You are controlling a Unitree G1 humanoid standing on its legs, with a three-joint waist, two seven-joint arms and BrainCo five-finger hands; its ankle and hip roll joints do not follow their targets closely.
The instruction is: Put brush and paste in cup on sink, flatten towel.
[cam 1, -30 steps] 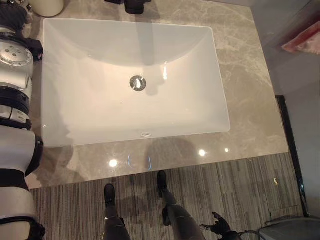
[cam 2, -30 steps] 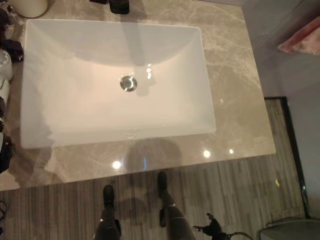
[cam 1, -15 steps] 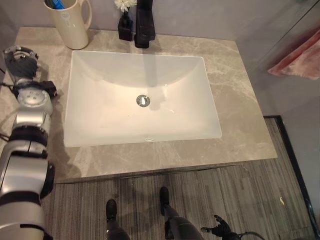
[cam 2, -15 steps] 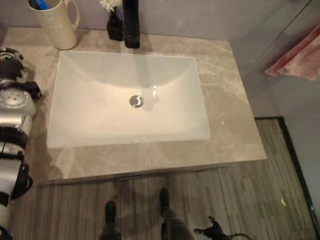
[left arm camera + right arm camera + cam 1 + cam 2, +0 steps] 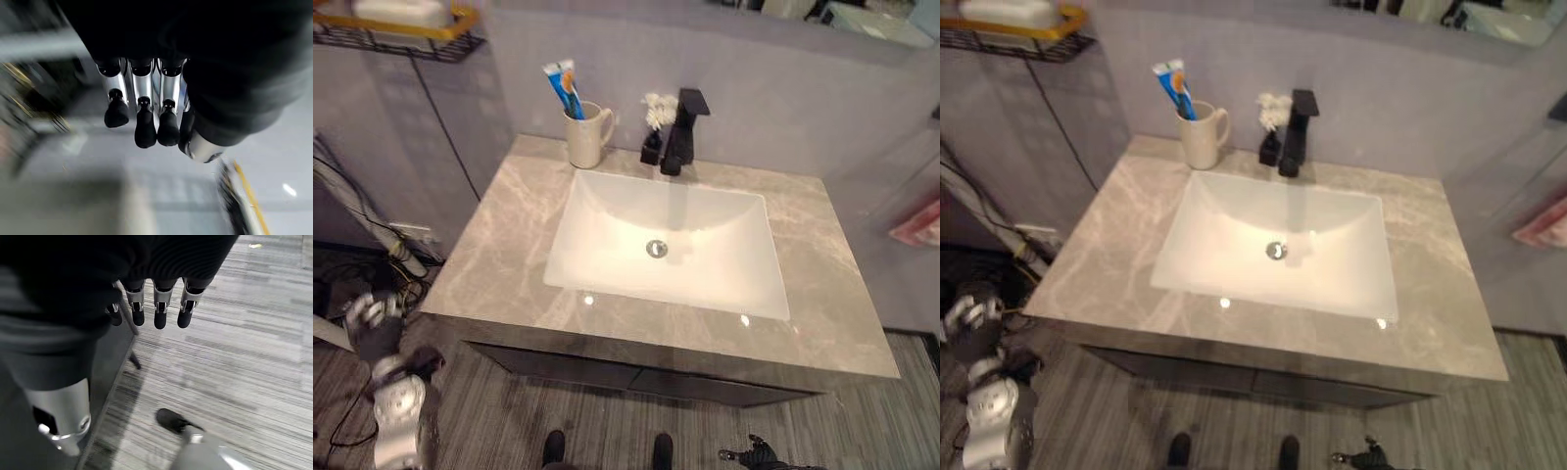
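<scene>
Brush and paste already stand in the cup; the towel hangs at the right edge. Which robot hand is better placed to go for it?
Right, probably. The pink towel hangs beyond the counter's right end, the right robot hand's side. The left robot hand hangs low past the counter's left end, across the sink. Both are empty, fingers relaxed.

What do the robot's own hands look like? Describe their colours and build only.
Each hand has silver fingers with rounded dark tips and a dark ribbed cover over its back and wrist: left hand, right hand. A silver-grey arm segment with round fittings shows low in the left eye view.
</scene>
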